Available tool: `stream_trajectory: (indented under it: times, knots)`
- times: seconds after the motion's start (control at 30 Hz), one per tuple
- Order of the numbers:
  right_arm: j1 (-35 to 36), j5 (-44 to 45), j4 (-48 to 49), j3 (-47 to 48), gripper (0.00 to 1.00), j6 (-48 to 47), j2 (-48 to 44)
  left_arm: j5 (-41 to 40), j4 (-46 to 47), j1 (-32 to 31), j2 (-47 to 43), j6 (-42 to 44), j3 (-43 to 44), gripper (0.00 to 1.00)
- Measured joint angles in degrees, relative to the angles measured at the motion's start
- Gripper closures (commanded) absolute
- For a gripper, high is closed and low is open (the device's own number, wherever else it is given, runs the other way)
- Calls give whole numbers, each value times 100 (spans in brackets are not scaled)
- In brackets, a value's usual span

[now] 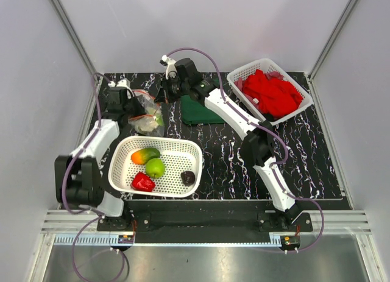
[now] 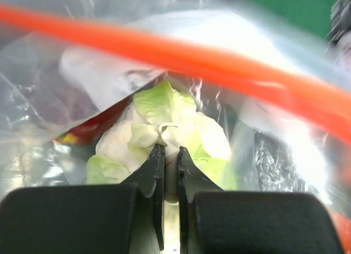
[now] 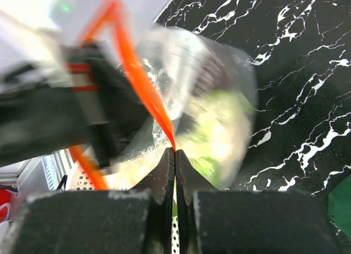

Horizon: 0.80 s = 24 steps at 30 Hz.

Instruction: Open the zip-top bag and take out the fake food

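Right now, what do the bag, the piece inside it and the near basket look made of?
The zip-top bag: thin clear plastic film, glossy and crinkled. The cauliflower: likely moulded plastic, matte white-green. The basket: probably rigid white plastic, perforated walls.

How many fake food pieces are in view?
5. Four lie in the white basket: mango at back left, green apple in the middle, red pepper at front left, dark piece at right. A cauliflower sits inside the zip-top bag; more may be hidden there.
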Motion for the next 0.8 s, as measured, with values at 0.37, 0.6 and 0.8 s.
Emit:
stream_trajectory:
  times: [0.37, 0.6, 0.8]
  knots:
    - [-2, 149, 2, 0, 100, 79, -33, -1725, 750, -459, -828, 494, -350, 100]
    - [2, 42, -7, 11, 100, 271, -164, -2129, 356, -455, 160, 531, -269, 100]
    - [11, 4, -7, 11, 100, 282, -258, -2157, 151, -487, 238, 557, 66, 100]
